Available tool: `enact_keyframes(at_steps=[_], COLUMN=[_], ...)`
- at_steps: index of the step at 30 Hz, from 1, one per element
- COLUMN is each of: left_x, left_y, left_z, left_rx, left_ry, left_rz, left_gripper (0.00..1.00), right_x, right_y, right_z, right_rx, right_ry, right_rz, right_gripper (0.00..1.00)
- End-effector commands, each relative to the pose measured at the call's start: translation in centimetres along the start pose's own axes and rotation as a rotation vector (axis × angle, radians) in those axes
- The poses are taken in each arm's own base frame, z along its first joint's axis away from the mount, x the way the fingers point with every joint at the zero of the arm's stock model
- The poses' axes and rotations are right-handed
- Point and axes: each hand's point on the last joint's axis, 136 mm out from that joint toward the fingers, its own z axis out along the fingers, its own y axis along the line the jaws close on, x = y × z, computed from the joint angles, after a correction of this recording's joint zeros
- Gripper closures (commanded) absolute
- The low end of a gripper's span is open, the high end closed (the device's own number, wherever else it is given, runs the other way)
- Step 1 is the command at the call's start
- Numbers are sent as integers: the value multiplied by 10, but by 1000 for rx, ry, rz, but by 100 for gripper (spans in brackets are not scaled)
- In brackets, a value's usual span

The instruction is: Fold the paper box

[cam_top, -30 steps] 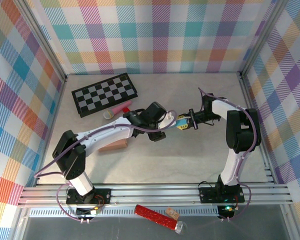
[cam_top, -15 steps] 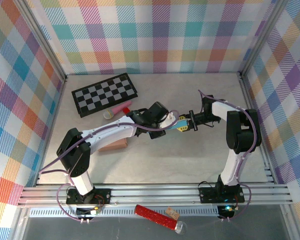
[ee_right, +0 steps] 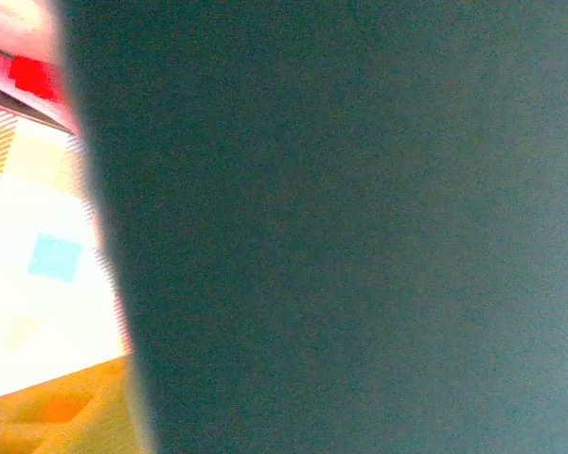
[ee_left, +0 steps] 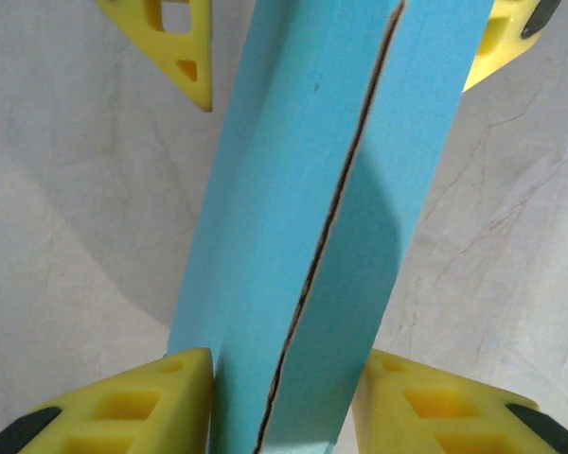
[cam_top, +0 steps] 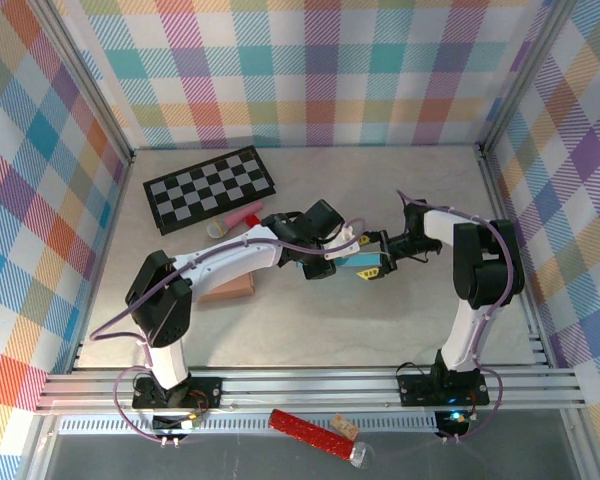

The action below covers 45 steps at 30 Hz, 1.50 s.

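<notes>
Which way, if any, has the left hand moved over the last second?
Yes. The left hand has slid to the right in the top view, farther from the checkerboard.

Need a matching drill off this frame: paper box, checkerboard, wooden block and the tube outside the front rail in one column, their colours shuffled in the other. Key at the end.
Things
1. paper box
2. checkerboard
3. wooden block
4. tube outside the front rail

Colours
A. red
B. tan brown
C. light blue
D. black and white

Pairs: 1-C, 2-D, 3-B, 4-A
</notes>
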Motion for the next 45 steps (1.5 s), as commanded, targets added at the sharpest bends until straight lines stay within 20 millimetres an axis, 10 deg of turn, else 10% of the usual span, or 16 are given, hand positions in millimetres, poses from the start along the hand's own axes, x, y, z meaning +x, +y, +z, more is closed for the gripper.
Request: enact_keyframes(at_steps=[1, 8, 11, 19, 28, 45], left_x=[3, 1, -3, 4, 8, -1], left_y=[-11, -12, -10, -9, -10, -11], left_z=[0, -4, -9, -11, -7, 16], left_rx=[94, 107, 100, 67, 58, 115], left_ry=[34, 31, 13, 18, 31, 35], left_rz=[-8, -18, -24, 18, 65, 49], left_gripper=[60, 62, 49, 15, 19, 30], right_x=[4, 0, 0, 17, 32, -9], right_y=[3, 13, 11, -3, -42, -15], right_z=[-8, -13, -12, -13, 0, -9], right_rx=[-18, -33, -34, -18, 12, -10], right_ry=[-24, -53, -44, -15, 53, -5], right_rz=[-6, -8, 0, 47, 214, 283], right_gripper=[28, 43, 58, 58, 60, 31])
